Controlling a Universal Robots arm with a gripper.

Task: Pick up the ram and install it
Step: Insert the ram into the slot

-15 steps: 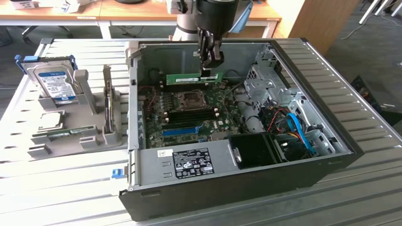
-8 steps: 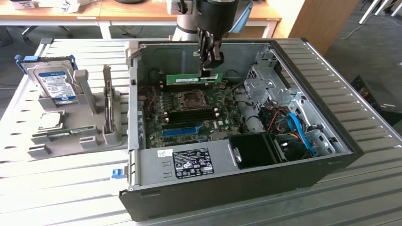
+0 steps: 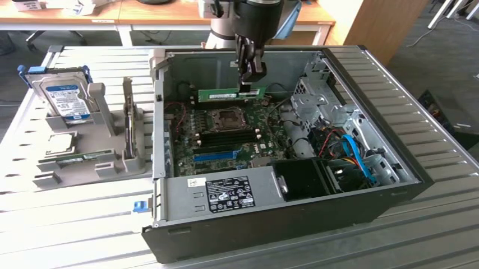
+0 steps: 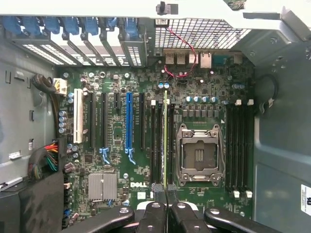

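The ram is a long green stick with a pale label. It hangs level inside the open computer case, above the motherboard near the case's far wall. My gripper comes straight down from above and is shut on the stick's end toward the exterior view's right. In the wrist view the ram shows edge-on as a thin green line running away from my gripper. It lies over the black memory slots beside the empty processor socket.
Outside the case, at the exterior view's left, a grey holder carries a blue-labelled hard drive and a square processor chip. A drive cage, cables and the power supply crowd the case.
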